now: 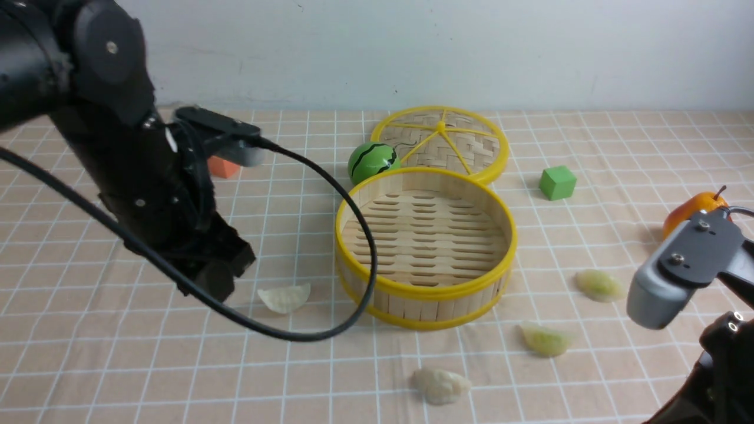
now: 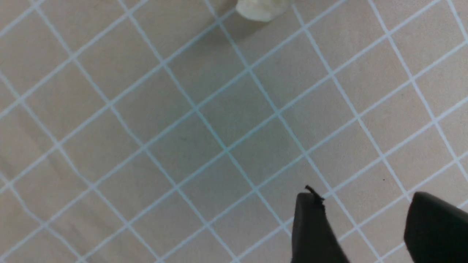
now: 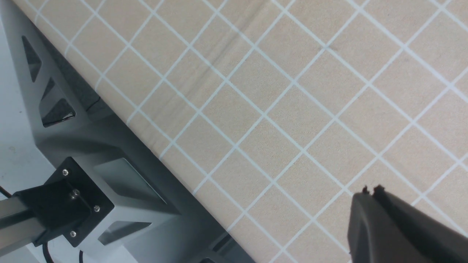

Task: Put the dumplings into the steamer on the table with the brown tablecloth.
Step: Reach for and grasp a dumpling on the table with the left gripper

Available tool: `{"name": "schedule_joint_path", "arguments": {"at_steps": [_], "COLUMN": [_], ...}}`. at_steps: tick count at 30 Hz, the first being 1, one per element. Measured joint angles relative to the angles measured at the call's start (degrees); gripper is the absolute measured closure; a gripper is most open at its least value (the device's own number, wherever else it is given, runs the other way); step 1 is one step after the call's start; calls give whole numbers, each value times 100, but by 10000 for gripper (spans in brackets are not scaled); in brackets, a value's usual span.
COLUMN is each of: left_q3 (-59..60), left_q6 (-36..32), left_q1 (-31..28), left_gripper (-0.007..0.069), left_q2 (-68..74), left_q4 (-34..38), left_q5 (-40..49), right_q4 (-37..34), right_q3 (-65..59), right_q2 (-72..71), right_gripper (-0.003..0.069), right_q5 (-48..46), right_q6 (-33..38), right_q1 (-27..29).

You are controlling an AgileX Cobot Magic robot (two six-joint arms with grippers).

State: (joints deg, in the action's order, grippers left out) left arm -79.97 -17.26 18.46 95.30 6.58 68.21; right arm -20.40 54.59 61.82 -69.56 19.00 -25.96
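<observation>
Steamer stands upright mid-tabletop on the brown tablecloth. Read the clock from its centre in the front view, twelve pointing away from the robot. All four pieces you want lie outside it on the cloth, none touching the wall:
- The first whitish dumpling is at 8 o'clock.
- The second whitish dumpling is at 6 o'clock.
- The first green dumpling is at 5 o'clock.
- The second green dumpling is at 4 o'clock.

The woven lid lies at 12 o'clock, just behind the rim. The watermelon ball is at 11 o'clock and the green cube at 2 o'clock.

Your left arm hangs well above the cloth at 9 o'clock, with the first whitish dumpling between it and the steamer. The left claw has its jaws spread, with only checked cloth between them. That dumpling shows beyond the fingertips, well apart from them.

Your right claw has its jaws pressed together, gripping nothing, above bare cloth near the tabletop's edge.
</observation>
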Motion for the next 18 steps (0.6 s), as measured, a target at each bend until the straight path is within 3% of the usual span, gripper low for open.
{"name": "schedule_joint_path", "arguments": {"at_steps": [5,14,18], "left_q3": [0,0,-16], "left_q6": [-458,-527,-311], "left_q1": [89,748,768], "left_gripper": [171,164,164], "left_q2": [627,1360,1616], "left_q4": [12,-1338,-1533], "left_q5": [-523,-2043,-2544], "right_q4": [0,0,0], "right_q3": [0,0,0], "right_q2": [0,0,0], "right_gripper": [662,661,660], "right_q5": [87,158,133], "right_q6": [0,0,0], "right_q1": [0,0,0]}}
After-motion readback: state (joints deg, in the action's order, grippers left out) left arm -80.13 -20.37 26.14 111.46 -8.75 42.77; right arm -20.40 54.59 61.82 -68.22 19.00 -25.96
